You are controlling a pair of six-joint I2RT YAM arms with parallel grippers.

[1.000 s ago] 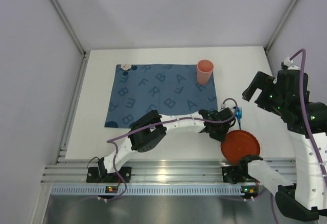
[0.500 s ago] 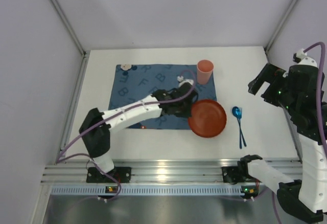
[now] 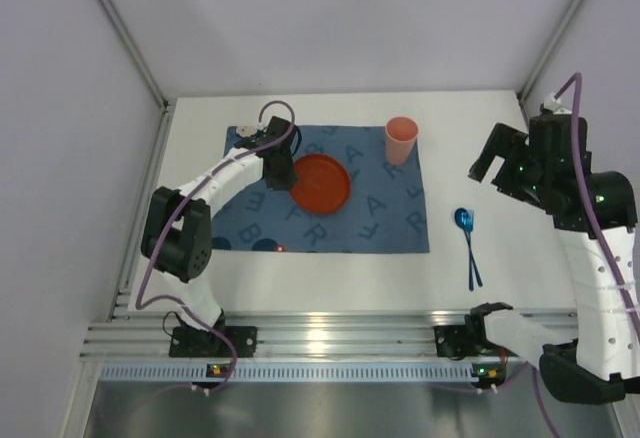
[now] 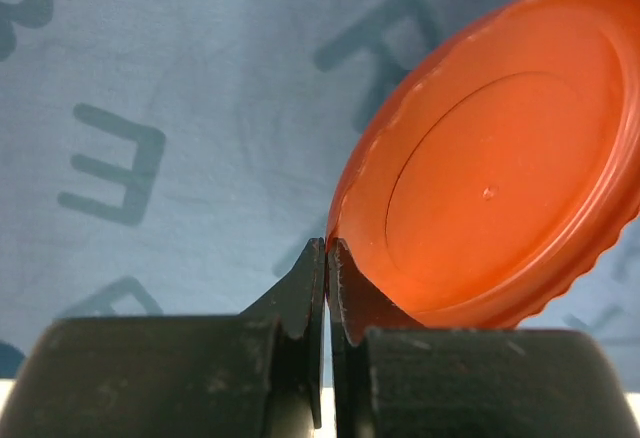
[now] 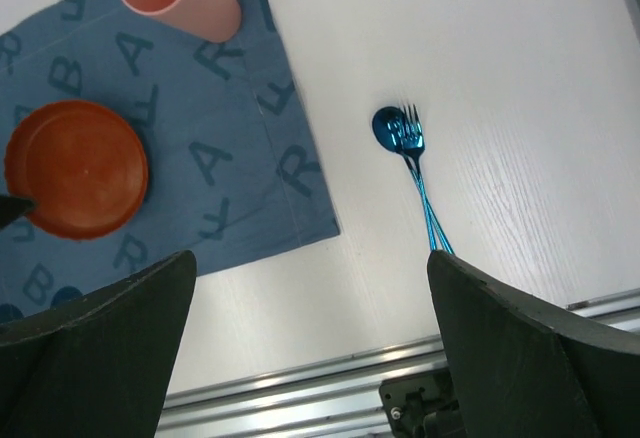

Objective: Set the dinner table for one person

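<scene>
An orange plate (image 3: 321,182) is over the middle of the dark blue letter-printed mat (image 3: 385,220) on the white dinner table (image 3: 480,118). My left gripper (image 3: 284,172) is shut on the plate's left rim. In the left wrist view its fingertips (image 4: 328,248) pinch the edge of the plate (image 4: 500,168), which stands tilted over the cloth. A pink cup (image 3: 401,140) stands at the mat's far right corner. A blue spoon and fork (image 3: 466,243) lie together right of the mat. My right gripper (image 3: 490,166) hangs open, high above them, holding nothing (image 5: 311,258).
A ribbed aluminium rail (image 3: 320,333) runs along the near edge with both arm bases on it. White walls close in the left, far and right sides. A small white object (image 3: 248,131) sits at the mat's far left corner.
My left arm has carried the plate from the near right of the table leftward and away, over the mat's middle. The right arm has shifted a little.
</scene>
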